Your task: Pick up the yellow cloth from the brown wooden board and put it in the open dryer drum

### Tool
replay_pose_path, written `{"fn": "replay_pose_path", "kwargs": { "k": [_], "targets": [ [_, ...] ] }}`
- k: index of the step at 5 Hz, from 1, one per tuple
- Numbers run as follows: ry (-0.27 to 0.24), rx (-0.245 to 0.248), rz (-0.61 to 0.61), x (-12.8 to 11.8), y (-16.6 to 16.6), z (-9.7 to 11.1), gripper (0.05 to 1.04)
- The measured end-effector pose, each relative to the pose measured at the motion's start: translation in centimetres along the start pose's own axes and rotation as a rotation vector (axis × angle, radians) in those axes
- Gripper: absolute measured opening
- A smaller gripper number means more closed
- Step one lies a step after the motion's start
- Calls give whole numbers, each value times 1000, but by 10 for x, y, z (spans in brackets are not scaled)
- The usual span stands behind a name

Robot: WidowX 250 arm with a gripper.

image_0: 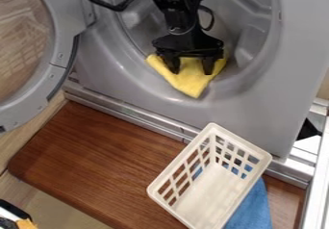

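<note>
The gripper (191, 68) hangs at the mouth of the grey washing machine drum, over its lower rim. A yellow cloth (190, 81) lies under and around the gripper's fingers and drapes over the drum opening's lower edge, its pointed end hanging toward the front. The two fingers stand apart against the cloth; whether they pinch a fold of it is hard to tell. Below, to the right, a white plastic basket (213, 189) with lattice walls stands on the brown wooden board (103, 156). A blue cloth (256, 209) lies beside and partly beneath the basket.
The round machine door (61, 55) is swung wide at the left. A metal rail (128, 112) runs between the machine and the board. Another metal frame (316, 180) stands at the right edge. A black and orange object lies in the bottom left corner.
</note>
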State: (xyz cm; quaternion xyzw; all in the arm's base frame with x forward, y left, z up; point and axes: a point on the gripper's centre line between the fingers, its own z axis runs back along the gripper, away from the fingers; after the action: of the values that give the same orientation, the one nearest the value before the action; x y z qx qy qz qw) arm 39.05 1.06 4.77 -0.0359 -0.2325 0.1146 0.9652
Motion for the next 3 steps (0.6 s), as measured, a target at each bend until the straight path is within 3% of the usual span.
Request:
{"fn": "replay_pose_path", "kwargs": {
  "k": [2,3],
  "targets": [
    [-27,-5,-38,6,-1,15,1000],
    [-27,-22,-46,7,-5,37,1000]
  ]
}}
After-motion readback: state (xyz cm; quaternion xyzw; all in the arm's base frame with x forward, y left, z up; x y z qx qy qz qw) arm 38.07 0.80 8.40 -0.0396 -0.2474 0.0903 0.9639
